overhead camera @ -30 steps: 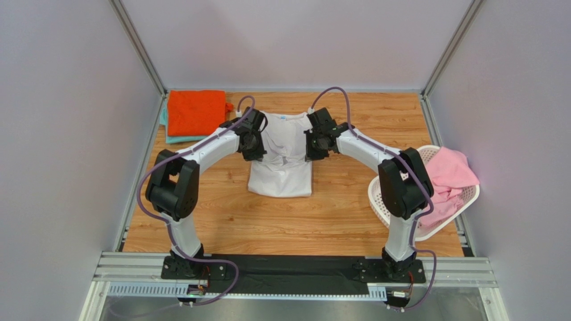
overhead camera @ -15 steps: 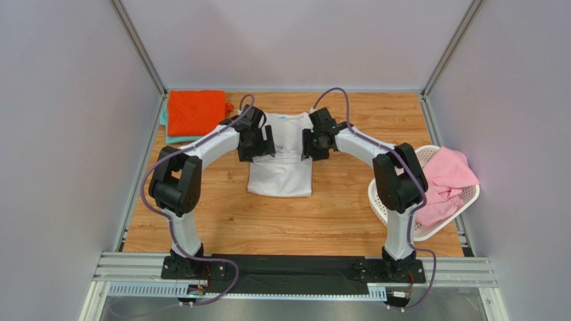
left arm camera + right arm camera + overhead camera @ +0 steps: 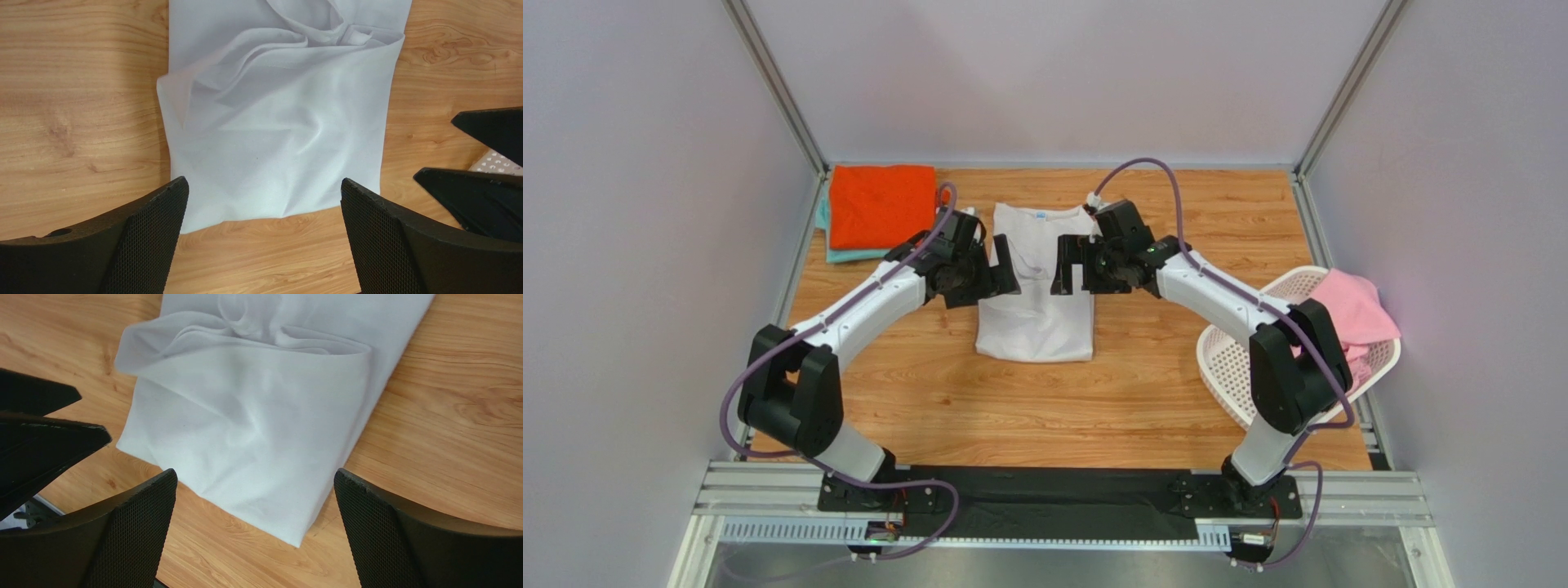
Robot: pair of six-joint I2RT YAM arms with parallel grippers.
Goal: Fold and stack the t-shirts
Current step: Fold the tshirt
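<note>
Stacking is judged halfway: orange t-shirt [image 3: 881, 203] laid on teal t-shirt [image 3: 844, 255], white t-shirt [image 3: 1038, 321] part-folded beneath left gripper [image 3: 263, 184] and right gripper [image 3: 255, 474], both gaping empty, pink t-shirt [image 3: 1351, 312] left in basket [image 3: 1228, 368].

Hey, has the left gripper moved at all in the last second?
Yes. The left gripper has pulled back leftward and slightly nearer, judged against the white t-shirt, uncovering the shirt's upper left. Its jaws stand open.
</note>
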